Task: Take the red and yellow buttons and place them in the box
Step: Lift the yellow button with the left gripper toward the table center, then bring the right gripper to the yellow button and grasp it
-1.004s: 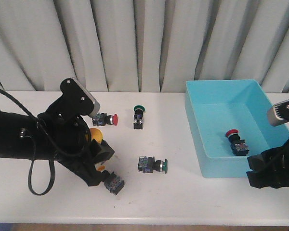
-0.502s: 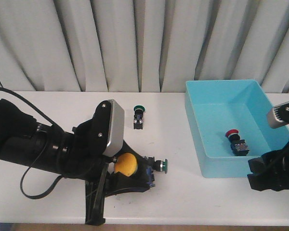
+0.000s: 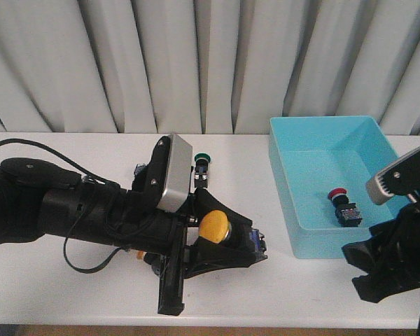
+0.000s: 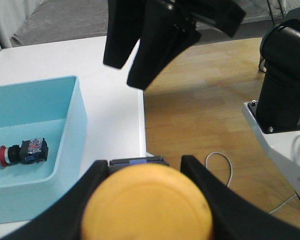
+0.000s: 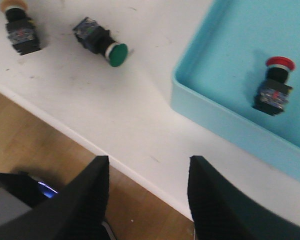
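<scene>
Yellow button (image 3: 214, 227) clamped sideways in the left pincer (image 4: 146, 167), carried above the worktop (image 3: 280, 287) near the middle of its front edge, short of the blue box (image 3: 285, 210) at the right end. Red button (image 3: 341, 206) already lying inside the box. Could slip and drop before clearing the box's near wall, given the grip just under the rounded cap. Could also clip that wall if carried low. Right pincer (image 5: 147, 197) half open and empty near the front right corner, a possible obstacle.
</scene>
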`<state>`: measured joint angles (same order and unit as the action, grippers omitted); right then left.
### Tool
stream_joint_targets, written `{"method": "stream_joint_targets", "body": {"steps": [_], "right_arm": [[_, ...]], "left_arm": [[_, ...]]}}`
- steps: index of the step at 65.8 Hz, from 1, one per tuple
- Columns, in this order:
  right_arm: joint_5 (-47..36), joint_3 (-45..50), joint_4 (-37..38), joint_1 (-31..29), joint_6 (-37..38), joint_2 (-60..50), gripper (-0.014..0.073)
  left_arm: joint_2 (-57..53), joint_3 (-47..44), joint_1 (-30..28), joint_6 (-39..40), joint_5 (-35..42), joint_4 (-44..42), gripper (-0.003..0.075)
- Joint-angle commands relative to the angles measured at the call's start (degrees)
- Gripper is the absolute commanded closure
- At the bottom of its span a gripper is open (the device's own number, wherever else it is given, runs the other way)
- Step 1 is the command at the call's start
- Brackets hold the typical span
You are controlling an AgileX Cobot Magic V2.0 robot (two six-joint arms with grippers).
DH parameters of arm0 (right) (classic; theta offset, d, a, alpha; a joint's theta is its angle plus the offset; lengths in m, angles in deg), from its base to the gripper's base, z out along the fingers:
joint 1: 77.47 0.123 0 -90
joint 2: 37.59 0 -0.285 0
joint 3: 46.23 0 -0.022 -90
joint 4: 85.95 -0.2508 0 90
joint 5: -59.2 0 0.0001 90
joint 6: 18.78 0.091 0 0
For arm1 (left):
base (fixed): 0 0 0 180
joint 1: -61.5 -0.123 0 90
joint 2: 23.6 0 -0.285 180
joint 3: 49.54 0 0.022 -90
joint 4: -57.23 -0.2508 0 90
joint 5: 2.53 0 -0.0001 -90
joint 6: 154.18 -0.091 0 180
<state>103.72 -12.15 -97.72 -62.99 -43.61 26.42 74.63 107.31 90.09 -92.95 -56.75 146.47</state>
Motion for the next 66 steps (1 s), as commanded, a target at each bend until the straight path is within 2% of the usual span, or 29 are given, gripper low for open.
{"method": "stream_joint_targets", "body": {"steps": [1,12,24,33,38,50,61,66], "right_arm": [[-2.3,-1.5,-8.2,0.1,-10.6,1.8,0.0209],[-0.6,-1.5,-18.8,0.1,-31.6,5.3,0.0084],[2.0,-1.5,-32.6,0.1,-47.3,8.0,-0.0009],[1.9,-1.5,-38.3,0.1,-57.8,9.8,0.0004],[1.9,-1.9,-40.4,0.1,-60.8,11.0,0.0019],[5.7,-6.2,-40.7,0.1,-64.0,15.0,0.0044],[8.4,-7.7,-41.1,0.1,-77.4,17.0,0.0044],[7.9,-7.7,-43.7,0.1,-78.7,17.2,0.0046]], "left_arm": [[-2.0,1.5,-0.1,-0.3,-2.8,4.5,0.0511],[-2.0,1.5,-0.1,-0.3,-2.8,4.4,0.0511],[-2.0,1.5,-0.1,-0.3,-2.8,4.4,0.0511],[-2.0,1.5,-0.1,-0.3,-2.8,4.4,0.0511],[-2.0,1.5,-0.1,-0.3,-2.8,4.4,0.0511],[-2.0,1.5,-0.1,-0.3,-2.8,4.4,0.0511],[-2.0,1.5,-0.1,-0.3,-2.8,4.4,0.0511],[-2.0,1.5,-0.1,-0.3,-2.8,4.4,0.0511]]}}
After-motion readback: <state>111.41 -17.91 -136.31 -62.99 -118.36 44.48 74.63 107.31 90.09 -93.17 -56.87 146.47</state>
